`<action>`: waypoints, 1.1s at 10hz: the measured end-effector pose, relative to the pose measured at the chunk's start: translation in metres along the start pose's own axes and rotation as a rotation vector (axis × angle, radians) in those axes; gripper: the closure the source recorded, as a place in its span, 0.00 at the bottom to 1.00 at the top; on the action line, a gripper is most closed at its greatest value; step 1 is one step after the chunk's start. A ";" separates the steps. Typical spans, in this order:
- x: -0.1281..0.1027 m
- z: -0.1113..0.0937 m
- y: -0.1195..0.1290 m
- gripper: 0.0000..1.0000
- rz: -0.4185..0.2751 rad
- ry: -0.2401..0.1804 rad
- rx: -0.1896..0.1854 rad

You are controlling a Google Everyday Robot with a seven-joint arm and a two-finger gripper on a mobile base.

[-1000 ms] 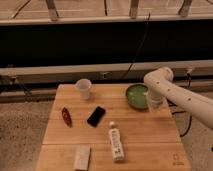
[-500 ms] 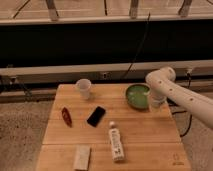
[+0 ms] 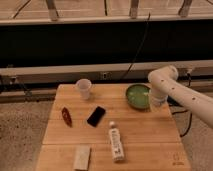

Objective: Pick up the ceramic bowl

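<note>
The ceramic bowl (image 3: 136, 95) is a glossy green, shallow dish standing upright on the wooden table (image 3: 145, 132), near its back right corner. My white arm reaches in from the right and bends down over the bowl's right side. The gripper (image 3: 154, 103) hangs at the bowl's right rim, partly hidden behind the arm's last link. I cannot tell whether it touches the rim. The bowl rests on the table.
A small white cup (image 3: 84, 88) stands at the back left. A black phone (image 3: 96, 116) and a red-brown item (image 3: 66, 116) lie mid-table. A white bottle (image 3: 116, 144) and a pale block (image 3: 82, 157) lie near the front edge. A dark wall with cables runs behind.
The arm's bend has shifted slightly to the right above the bowl. The bowl and the other objects have not moved.
</note>
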 end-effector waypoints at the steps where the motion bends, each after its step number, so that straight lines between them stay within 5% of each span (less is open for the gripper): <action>1: 0.000 0.002 0.000 0.20 -0.003 -0.004 -0.001; 4: 0.002 0.004 -0.002 0.20 -0.010 -0.008 0.010; 7: 0.003 0.008 -0.003 0.35 -0.013 -0.007 0.013; 11: 0.003 0.018 0.001 0.20 -0.017 -0.013 -0.004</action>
